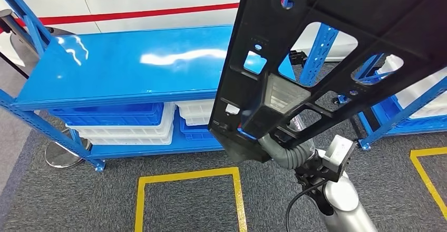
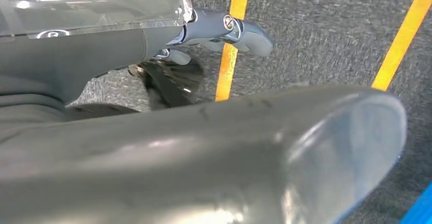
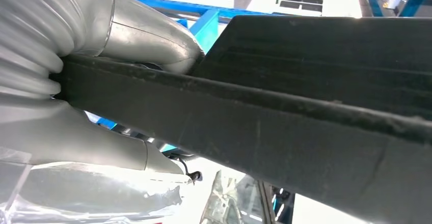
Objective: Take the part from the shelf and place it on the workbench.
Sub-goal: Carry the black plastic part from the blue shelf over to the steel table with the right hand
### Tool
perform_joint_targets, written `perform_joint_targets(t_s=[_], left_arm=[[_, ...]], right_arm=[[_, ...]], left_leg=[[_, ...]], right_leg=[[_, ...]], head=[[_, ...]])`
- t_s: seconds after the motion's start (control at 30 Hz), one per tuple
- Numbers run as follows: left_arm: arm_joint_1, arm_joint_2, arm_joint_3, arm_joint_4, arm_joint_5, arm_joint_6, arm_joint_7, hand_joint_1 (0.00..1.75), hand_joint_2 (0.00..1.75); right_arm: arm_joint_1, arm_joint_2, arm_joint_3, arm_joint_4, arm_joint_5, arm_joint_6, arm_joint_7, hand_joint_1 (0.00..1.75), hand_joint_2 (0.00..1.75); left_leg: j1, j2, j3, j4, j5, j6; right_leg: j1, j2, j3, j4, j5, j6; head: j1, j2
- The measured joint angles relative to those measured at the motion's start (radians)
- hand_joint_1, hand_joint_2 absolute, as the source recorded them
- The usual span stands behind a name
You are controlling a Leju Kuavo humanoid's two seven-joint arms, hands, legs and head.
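Grey carpet marked with yellow tape squares (image 1: 187, 190) covers the floor, and a blue workbench (image 1: 132, 66) fills the upper left of the head view, its top bare and glossy, a white car with a red stripe behind it.

We carry the black part (image 1: 337, 47), a large flat plastic frame with cut-outs, across the centre and upper right of the head view, tilted and raised above the floor, beside the near right corner of the workbench. Our right hand (image 1: 282, 139) grips it at its lower edge; in the right wrist view the thumb (image 3: 137, 30) lies on one face of the panel's rim (image 3: 244, 127) and grey fingers on the other, so the hand pinches the edge. Our left hand (image 2: 219, 30) hangs over the carpet in the left wrist view with nothing in it; we cannot tell how far its fingers are curled.

We judge the main risk to be the grip: one hand holds a long panel at one edge, so it could twist or slide out. The far end may also strike the blue upright (image 1: 319, 52) behind it, or catch the workbench edge if we lower it too soon.

Under the workbench, stacked blue and white bins (image 1: 126, 121) sit at the centre left; their contents are hidden. At the right edge a white bin (image 1: 421, 92) sits on another blue rack, contents also unclear.
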Motion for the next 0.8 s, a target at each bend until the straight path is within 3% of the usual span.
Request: perform_joint_targets(t_s=[0.07, 0.13, 0.17, 0.2, 0.27, 0.3, 0.33, 0.37, 0.4, 0.43, 0.47, 0.53, 0.57, 0.63, 0.67, 0.7, 0.8], left_arm=[[-0.005, 0.002, 0.000, 0.000, 0.000, 0.002, 0.000, 0.00, 0.00], [-0.007, 0.001, 0.000, 0.000, 0.000, 0.003, 0.000, 0.00, 0.00], [-0.009, 0.001, 0.000, 0.000, 0.000, 0.003, 0.000, 0.00, 0.00], [-0.010, 0.000, 0.000, 0.000, 0.000, 0.004, 0.000, 0.00, 0.00], [-0.009, 0.000, 0.000, 0.000, -0.001, 0.004, 0.001, 0.00, 0.00], [-0.009, 0.000, 0.000, 0.000, -0.001, 0.005, 0.003, 0.00, 0.00], [-0.008, 0.000, -0.001, 0.000, -0.002, 0.006, 0.006, 0.00, 0.00], [-0.008, 0.000, -0.001, 0.000, -0.004, 0.007, 0.012, 0.00, 0.00], [-0.009, 0.000, -0.001, 0.000, -0.006, 0.009, 0.020, 0.00, 0.00], [-0.009, 0.000, -0.002, 0.000, -0.008, 0.012, 0.032, 0.00, 0.00], [-0.009, 0.001, -0.002, 0.000, -0.010, 0.018, 0.047, 0.00, 0.00], [-0.008, 0.004, -0.004, 0.000, -0.014, 0.033, 0.087, 0.00, 0.00], [-0.007, 0.007, -0.005, 0.000, -0.017, 0.041, 0.106, 0.00, 0.00], [0.000, 0.013, -0.008, 0.001, -0.020, 0.058, 0.140, 0.00, 0.00], [0.004, 0.016, -0.009, 0.002, -0.020, 0.067, 0.156, 0.00, 0.00], [0.008, 0.020, -0.011, 0.002, -0.021, 0.077, 0.170, 0.00, 0.00], [0.014, 0.031, -0.016, 0.003, -0.020, 0.100, 0.192, 0.00, 0.00]], right_arm=[[0.003, 0.001, -0.004, -0.005, 0.003, 0.000, 0.000, 1.73, 1.75], [0.008, 0.002, -0.007, -0.006, 0.004, 0.001, 0.001, 1.73, 1.75], [0.011, 0.002, -0.009, -0.006, 0.004, 0.002, 0.001, 1.73, 1.75], [0.015, 0.002, -0.010, -0.007, 0.005, 0.003, 0.001, 1.73, 1.75], [0.022, 0.002, -0.013, -0.007, 0.006, 0.004, 0.002, 1.73, 1.75], [0.027, 0.002, -0.013, -0.007, 0.006, 0.004, 0.002, 1.73, 1.75], [0.031, 0.002, -0.014, -0.007, 0.006, 0.005, 0.002, 1.73, 1.75], [0.034, 0.002, -0.014, -0.007, 0.006, 0.006, 0.002, 1.73, 1.75], [0.035, 0.002, -0.014, -0.007, 0.007, 0.007, 0.002, 1.73, 1.75], [0.036, 0.002, -0.014, -0.007, 0.008, 0.010, 0.002, 1.73, 1.75], [0.036, 0.003, -0.015, -0.007, 0.009, 0.013, 0.003, 1.73, 1.75], [0.037, 0.004, -0.018, -0.007, 0.012, 0.021, 0.004, 1.73, 1.75], [0.038, 0.005, -0.020, -0.007, 0.014, 0.024, 0.004, 1.73, 1.75], [0.042, 0.005, -0.025, -0.007, 0.014, 0.029, 0.004, 1.73, 1.75], [0.044, 0.005, -0.028, -0.007, 0.013, 0.033, 0.004, 1.73, 1.75], [0.047, 0.005, -0.031, -0.007, 0.013, 0.034, 0.002, 1.73, 1.75], [0.066, 0.006, -0.040, -0.007, 0.018, 0.034, -0.009, 1.73, 1.75]], left_leg=[[-0.009, 0.000, 0.054, -0.092, -0.023, 0.010], [-0.009, 0.002, 0.047, -0.108, -0.002, 0.016], [-0.007, 0.005, 0.039, -0.115, 0.013, 0.022], [-0.004, 0.007, 0.028, -0.120, 0.029, 0.027], [-0.003, 0.011, -0.001, -0.119, 0.054, 0.033], [-0.003, 0.012, -0.018, -0.116, 0.066, 0.032], [-0.002, 0.012, -0.036, -0.112, 0.077, 0.031], [-0.001, 0.012, -0.057, -0.106, 0.088, 0.028], [0.002, 0.012, -0.078, -0.097, 0.096, 0.024], [0.004, 0.012, -0.097, -0.086, 0.103, 0.019], [0.006, 0.011, -0.116, -0.073, 0.108, 0.013], [0.006, 0.010, -0.141, -0.053, 0.118, 0.001], [0.006, 0.010, -0.147, -0.049, 0.125, -0.006], [0.009, 0.009, -0.154, -0.048, 0.135, -0.019], [0.011, 0.009, -0.161, -0.040, 0.122, -0.025], [0.014, 0.008, -0.171, -0.017, 0.090, -0.029], [0.015, 0.008, -0.213, 0.149, -0.051, -0.039]], right_leg=[[-0.003, -0.004, -0.003, -0.004, 0.019, 0.011], [-0.008, -0.005, -0.005, -0.011, 0.031, 0.023], [-0.009, -0.004, -0.011, -0.003, 0.014, 0.028], [-0.010, -0.002, -0.019, 0.021, -0.023, 0.033], [-0.013, 0.001, -0.044, 0.122, -0.129, 0.041], [-0.016, 0.001, -0.055, 0.184, -0.163, 0.045], [-0.018, 0.001, -0.059, 0.233, -0.172, 0.050], [-0.021, 0.001, -0.052, 0.260, -0.157, 0.054], [-0.024, 0.001, -0.029, 0.254, -0.126, 0.057], [-0.028, 0.001, 0.012, 0.214, -0.099, 0.061], [-0.029, 0.001, 0.062, 0.152, -0.093, 0.064], [-0.026, 0.004, 0.137, 0.037, -0.121, 0.057], [-0.022, 0.005, 0.150, 0.010, -0.135, 0.050], [-0.019, 0.003, 0.140, 0.002, -0.127, 0.029], [-0.019, 0.002, 0.132, 0.001, -0.118, 0.019], [-0.020, 0.000, 0.122, 0.000, -0.107, 0.010], [-0.018, -0.002, 0.084, 0.000, -0.076, -0.001]], head=[[-0.001, 0.000], [-0.003, 0.000], [-0.003, 0.000], [-0.002, 0.000], [-0.001, 0.000], [-0.001, 0.000], [-0.001, 0.000], [-0.001, 0.000], [-0.001, 0.000], [-0.001, 0.000], [0.000, 0.000], [0.000, 0.000], [0.000, 0.000], [0.000, 0.000], [0.000, 0.000], [0.000, 0.000], [-0.001, 0.000]])
